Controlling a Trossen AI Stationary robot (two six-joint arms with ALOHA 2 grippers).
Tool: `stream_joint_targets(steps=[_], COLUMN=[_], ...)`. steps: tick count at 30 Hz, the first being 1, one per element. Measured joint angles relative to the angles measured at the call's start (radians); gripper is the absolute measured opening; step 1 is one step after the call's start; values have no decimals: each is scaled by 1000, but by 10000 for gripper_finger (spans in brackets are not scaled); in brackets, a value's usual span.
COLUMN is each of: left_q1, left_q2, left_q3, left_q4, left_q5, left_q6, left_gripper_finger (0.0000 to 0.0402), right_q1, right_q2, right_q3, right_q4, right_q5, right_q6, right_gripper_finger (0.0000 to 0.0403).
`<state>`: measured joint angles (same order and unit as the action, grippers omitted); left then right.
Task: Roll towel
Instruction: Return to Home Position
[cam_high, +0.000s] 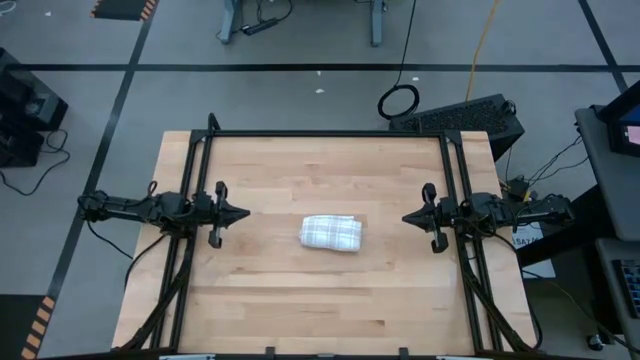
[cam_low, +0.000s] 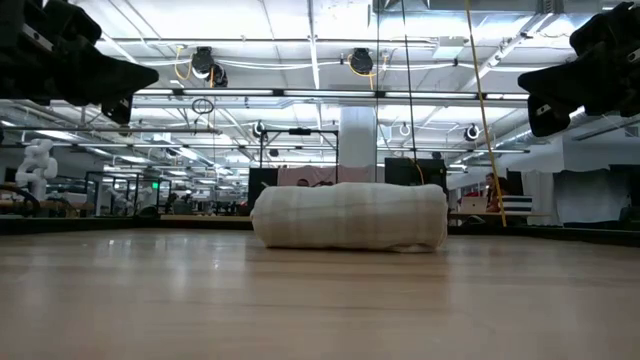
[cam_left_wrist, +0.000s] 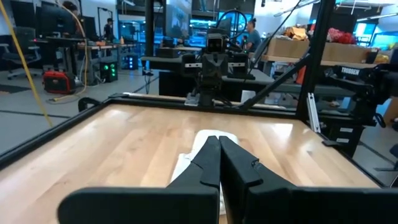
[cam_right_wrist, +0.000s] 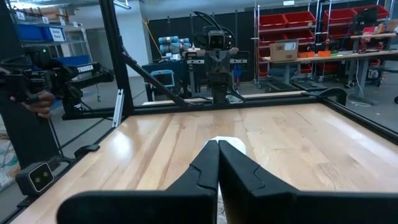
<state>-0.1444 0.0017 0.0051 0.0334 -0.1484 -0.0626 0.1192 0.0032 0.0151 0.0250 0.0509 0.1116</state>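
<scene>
Wooden table (cam_high: 300, 300) — a pale plank top bordered by a black metal frame (cam_high: 330, 133), seen whole from above.

Left arm (cam_high: 150, 208): extends in from the table's left edge, held level above the surface and pointing toward the centre. Right arm (cam_high: 500, 210): mirrors it from the right edge, also pointing inward. Both are raised off the wood in the low view.

Towel (cam_high: 331, 233): lies near the middle of the table as a short, compact roll, resting directly on the wood. The grid check faces outward. Its long axis runs roughly along the line between the two arms. In the low view the roll sits flat, with one end slightly ragged at the base.

Left gripper (cam_high: 243, 213): well apart from the roll, in contact with nothing. Its wrist view shows the two dark fingers pressed together to a point, nothing between them.

Right gripper (cam_high: 407, 216): likewise clear of the roll on the opposite side — fingers pressed together, nothing pinched.

The roll sits between the two fingertips, touching neither.
</scene>
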Motion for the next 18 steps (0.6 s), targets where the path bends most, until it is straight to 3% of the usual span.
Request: stream_joint_targets(steps=[18], left_q1=[0], left_q2=[6], left_q3=[0], left_q4=[5], left_q5=[-8], left_q6=[-7], left_gripper_finger=[17], right_q1=[0], right_q2=[0], right_q3=[0], right_q4=[0], right_q5=[0], right_q6=[0], right_gripper_finger=[0])
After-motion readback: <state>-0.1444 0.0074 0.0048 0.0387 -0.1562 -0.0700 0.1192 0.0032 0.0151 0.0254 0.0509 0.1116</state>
